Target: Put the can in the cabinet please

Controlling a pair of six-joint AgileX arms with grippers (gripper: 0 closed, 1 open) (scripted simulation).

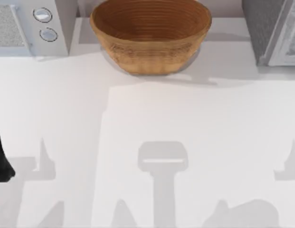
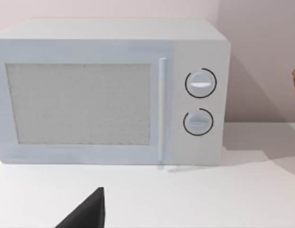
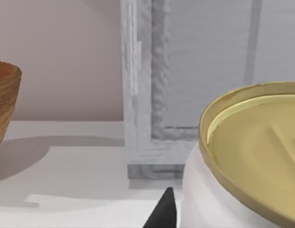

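The can (image 3: 252,156) looms close in the right wrist view, with a white wall and a dull gold round top tilted toward the camera. My right gripper (image 3: 209,216) is shut on it. One dark fingertip (image 3: 162,211) lies against the can's white side and the other is hidden behind the can. The grey cabinet (image 3: 185,71) stands just beyond the can, and in the top view the cabinet (image 1: 271,28) sits at the table's back right corner. My left arm (image 1: 2,156) is parked at the table's left edge.
A large woven basket (image 1: 149,35) stands at the back centre, and its rim (image 3: 2,104) shows left of the cabinet. A white microwave (image 1: 28,26) with two dials (image 2: 199,102) occupies the back left. The white tabletop (image 1: 147,123) spreads in front of them.
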